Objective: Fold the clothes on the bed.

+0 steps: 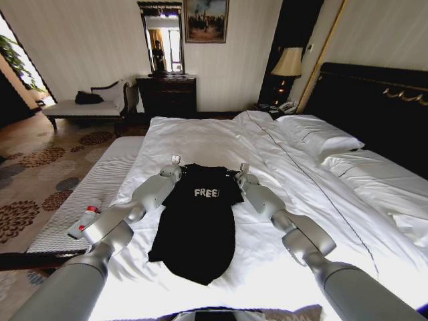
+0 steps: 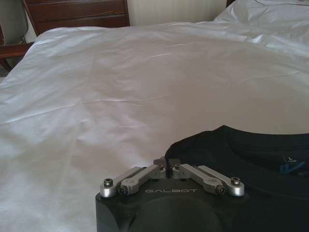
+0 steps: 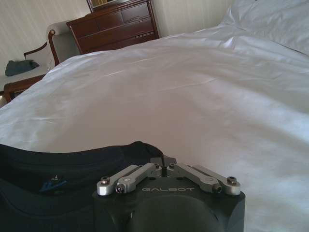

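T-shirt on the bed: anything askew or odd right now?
The T-shirt lies flat but slightly skewed on the bed, its hem drifting toward the robot's left. Left end effector and right end effector are each shut on a shoulder by the collar. Nothing looks damaged.

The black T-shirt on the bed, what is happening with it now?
The robot has both arms stretched over the bed. The left pincer is shut on one shoulder of the black T-shirt, and the right pincer is shut on the other shoulder. The shirt lies mostly flat on the white duvet, not yet folded.
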Robot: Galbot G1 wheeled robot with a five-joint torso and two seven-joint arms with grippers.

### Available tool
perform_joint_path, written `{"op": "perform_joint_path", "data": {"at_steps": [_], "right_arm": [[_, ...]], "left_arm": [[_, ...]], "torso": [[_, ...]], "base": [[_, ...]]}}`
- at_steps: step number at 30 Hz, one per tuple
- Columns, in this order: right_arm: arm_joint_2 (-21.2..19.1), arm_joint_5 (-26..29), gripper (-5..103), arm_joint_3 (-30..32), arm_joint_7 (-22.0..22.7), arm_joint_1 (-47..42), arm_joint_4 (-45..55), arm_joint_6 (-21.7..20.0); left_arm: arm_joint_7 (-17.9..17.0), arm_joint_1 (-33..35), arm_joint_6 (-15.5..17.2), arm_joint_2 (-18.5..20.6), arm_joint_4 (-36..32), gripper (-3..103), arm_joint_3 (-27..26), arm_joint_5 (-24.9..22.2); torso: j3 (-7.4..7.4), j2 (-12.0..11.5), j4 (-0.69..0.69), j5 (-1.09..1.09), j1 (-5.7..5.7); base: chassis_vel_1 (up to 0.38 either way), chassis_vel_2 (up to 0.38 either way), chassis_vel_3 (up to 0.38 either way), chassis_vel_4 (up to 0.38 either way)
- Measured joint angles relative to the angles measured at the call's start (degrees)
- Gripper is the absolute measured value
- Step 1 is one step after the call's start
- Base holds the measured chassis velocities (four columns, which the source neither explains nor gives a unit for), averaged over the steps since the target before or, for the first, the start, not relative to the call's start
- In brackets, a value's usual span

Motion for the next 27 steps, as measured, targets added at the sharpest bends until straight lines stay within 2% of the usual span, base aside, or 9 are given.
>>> {"op": "perform_joint_path", "data": {"at_steps": [5, 13, 14, 15, 16, 18, 22, 25, 27], "right_arm": [[0.3, -1.3, 0, 0.3, -0.3, -0.2, -0.7, 0.2], [0.4, -2.2, -1, -0.2, -0.9, -0.8, -0.4, 0.2], [0.4, -2.3, 4, -0.2, -1.0, -0.9, -0.3, 0.2], [0.3, -2.6, 14, -0.2, -1.2, -1.1, 0.2, 0.2], [0.3, -2.7, 20, -0.2, -1.3, -1.3, 0.5, 0.2], [0.3, -2.9, 20, -0.3, -1.3, -1.4, 0.9, 0.1], [0.1, -3.2, 32, -0.5, -1.2, -1.9, 2.3, -0.1], [-0.7, -3.2, 48, -1.3, -1.2, -2.5, 4.8, -1.0], [-1.0, -3.1, 53, -1.4, -0.9, -2.5, 5.3, -1.1]], "left_arm": [[0.1, 0.8, -0.8, -2.3, 1.3, 1, -1.5, 1.9], [-0.2, 1.5, -0.7, -2.3, 1.6, 1, -2.2, 2.5], [-0.3, 1.5, -0.5, -2.2, 1.5, -1, -2.2, 2.5], [-0.4, 1.5, -0.4, -2.3, 1.6, 10, -2.4, 2.6], [-0.3, 1.5, -0.2, -2.3, 1.8, 10, -2.6, 2.7], [0.0, 1.5, -0.2, -2.4, 2.0, 15, -2.8, 3.0], [0.6, 1.7, -0.4, -2.4, 2.1, 26, -3.2, 4.3], [0.5, 2.0, -1.1, -1.7, 1.5, 42, -3.5, 5.3], [0.3, 2.0, -1.1, -1.5, 1.1, 47, -3.5, 5.3]], "torso": [[0.0, 0.0, 0.0, 0.0, 0.0], [0.0, 0.0, 0.02, 0.0, 0.0], [0.0, 0.0, 0.02, 0.0, 0.0], [0.0, 0.0, 0.03, 0.0, 0.0], [0.0, 0.0, 0.02, 0.0, 0.0], [0.0, 0.0, 0.01, 0.0, 0.0], [-0.01, 0.0, 0.0, 0.0, 0.0], [0.0, 0.0, 0.03, 0.0, 0.0], [0.0, 0.0, 0.03, 0.0, 0.0]], "base": [[0.0, 0.0, 0.0, 0.0], [0.0, 0.0, 0.0, 0.0], [0.0, 0.0, 0.0, 0.0], [0.0, 0.0, 0.0, 0.0], [0.0, 0.0, 0.0, 0.0], [0.0, 0.0, 0.0, 0.0], [0.0, 0.0, 0.0, 0.0], [0.0, 0.0, 0.0, 0.0], [0.0, 0.0, 0.0, 0.0]]}}
